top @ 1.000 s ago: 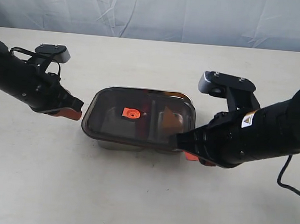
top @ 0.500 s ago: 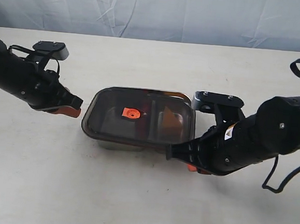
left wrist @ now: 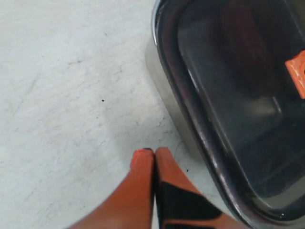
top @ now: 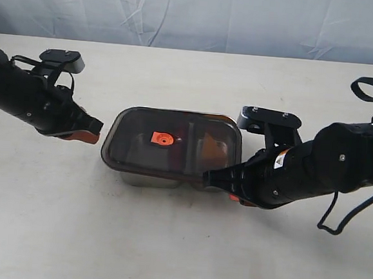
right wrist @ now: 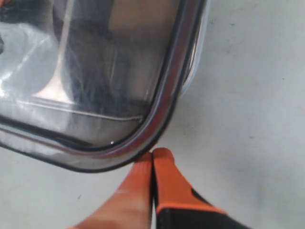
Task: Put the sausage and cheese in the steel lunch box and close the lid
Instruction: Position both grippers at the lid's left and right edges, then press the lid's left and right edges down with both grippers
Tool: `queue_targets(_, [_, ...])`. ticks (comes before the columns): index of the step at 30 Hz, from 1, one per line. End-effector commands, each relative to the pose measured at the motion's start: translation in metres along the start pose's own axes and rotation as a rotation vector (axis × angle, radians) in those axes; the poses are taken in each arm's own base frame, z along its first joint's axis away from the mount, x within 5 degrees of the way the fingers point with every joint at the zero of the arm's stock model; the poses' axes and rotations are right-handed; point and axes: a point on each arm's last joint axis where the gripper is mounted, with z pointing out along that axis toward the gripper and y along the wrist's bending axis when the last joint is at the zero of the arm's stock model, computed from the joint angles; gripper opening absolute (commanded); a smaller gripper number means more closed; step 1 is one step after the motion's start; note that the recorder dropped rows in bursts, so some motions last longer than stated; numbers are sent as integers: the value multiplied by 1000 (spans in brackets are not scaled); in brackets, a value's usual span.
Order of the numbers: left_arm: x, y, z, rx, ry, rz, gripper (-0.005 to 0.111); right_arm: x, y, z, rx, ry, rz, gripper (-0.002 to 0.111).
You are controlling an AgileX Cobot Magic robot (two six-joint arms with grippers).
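Pale table under a wrinkled grey cloth backdrop. At far left, the left gripper (top: 87, 136) hovers just above the table (top: 51, 219), near the short left end of the steel lunch box (top: 146, 179) but not touching it. Its orange fingers are pressed together and hold nothing.

In the middle, the smoky dark lid (top: 134, 149) lies over the box, its orange-red valve (top: 161, 139) facing up. The step in hand looks like the closing. The lid covers the box, but whether it is pushed fully home cannot be told.

At right, the right gripper (top: 235, 196) sits low at the lid's near right corner. Its fingers are also shut and empty, with the tips at the lid's rim. The next move probably calls for firm, even pressure on the lid's edges, without sliding the box.

Through the dark lid, the left compartment shows only shadow and a dim reddish shape, so the sausage cannot be confirmed. The right compartment holds a brownish-orange block, likely the cheese (top: 211, 150).
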Motion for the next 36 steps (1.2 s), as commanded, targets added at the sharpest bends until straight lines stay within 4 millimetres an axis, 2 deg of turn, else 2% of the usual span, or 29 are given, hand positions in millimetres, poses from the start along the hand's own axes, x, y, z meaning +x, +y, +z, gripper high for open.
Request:
queue_targets(1, [-2, -1, -3, -1, -16, -5, 0, -5, 0, 0, -4, -41, -1, -1])
queue_targets(9, [-2, -1, -3, 3, -10, -20, 0, -8, 0, 0, -3, -66, -17, -1])
queue_targets(11, [-1, -2, -3, 14, -1, -27, 0, -10, -7, -1, 14, -60, -15, -1])
queue_targets(14, [0, -2, -3, 6, 10, -64, 0, -16, -29, -4, 57, -41, 57, -1])
queue_targets(16, [0, -1, -3, -2, 8, -70, 0, -16, -33, -4, 72, -29, 43, -1])
queue_targets(27, [4, -6, -3, 31, 57, -252, 0, -19, -35, -4, 91, -58, -27, -1])
queue_targets(36, [9, -6, -3, 30, 114, -266, 0, -37, -71, -16, 161, -63, 88, -1])
